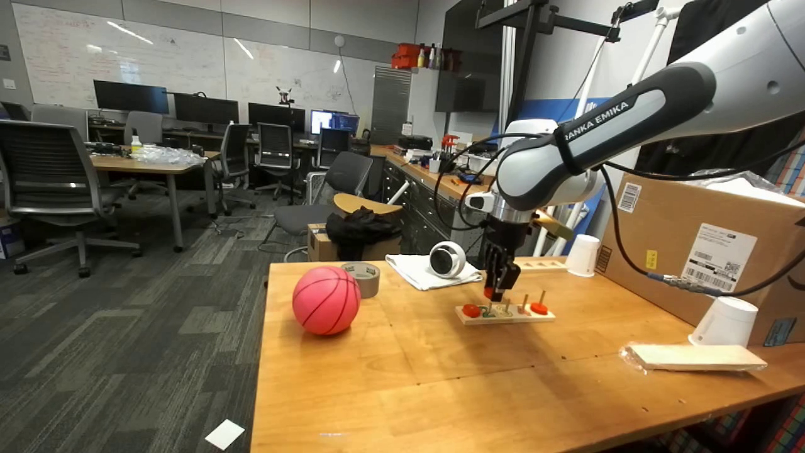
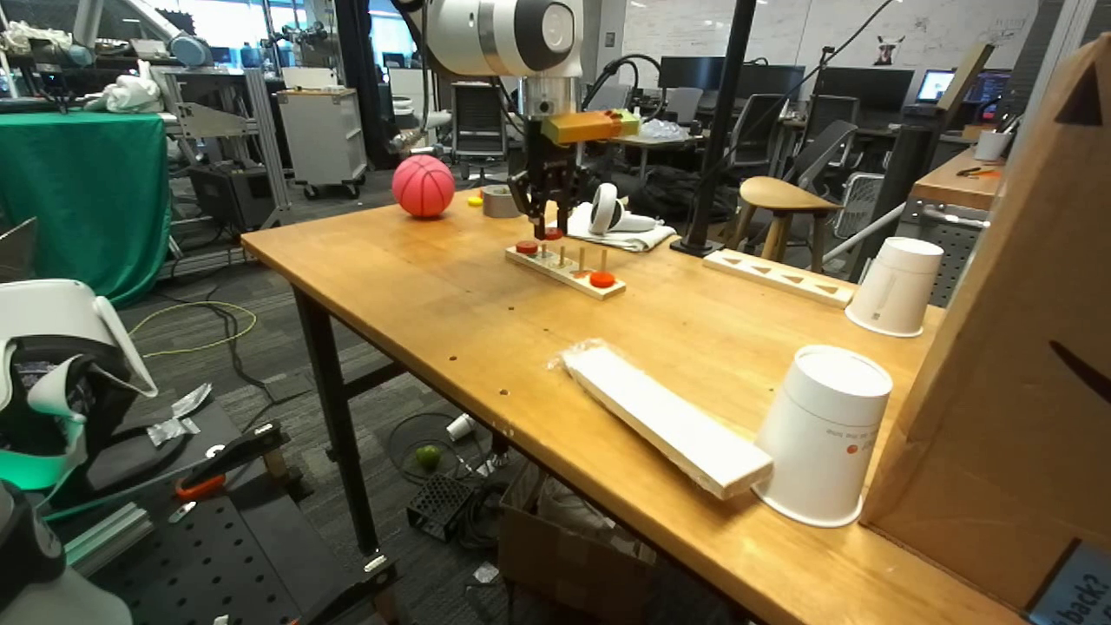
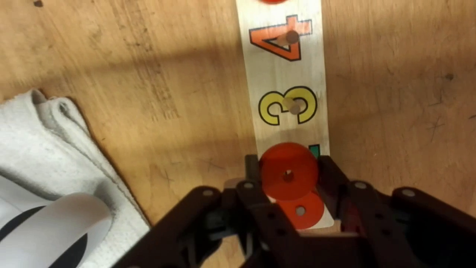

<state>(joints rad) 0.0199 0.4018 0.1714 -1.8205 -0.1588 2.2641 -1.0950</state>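
Note:
My gripper [image 3: 288, 171] is shut on a red disc [image 3: 284, 158], its fingers pressed to opposite sides of the rim. Through the disc's centre a small hole shows. Below lies a pale wooden board [image 3: 285, 74] with upright pegs and printed numerals; a yellow 3 and an orange 4 are readable, while a green numeral is mostly covered by the held disc. A second red disc [image 3: 305, 219] sits on the end peg, partly hidden under the held one. Another red disc [image 2: 601, 279] rests at the opposite end. In both exterior views the gripper [image 1: 497, 294] points down just above the board.
A pink ball [image 1: 326, 300] and a tape roll [image 1: 363, 279] stand to one side. Behind the board, a white cloth [image 1: 415, 272] bears a white round device [image 1: 448, 259]. White cups [image 2: 825, 434], a wrapped plank [image 2: 664, 417], a slotted wooden strip [image 2: 772, 276] and a cardboard box [image 1: 679, 220] occupy the other side.

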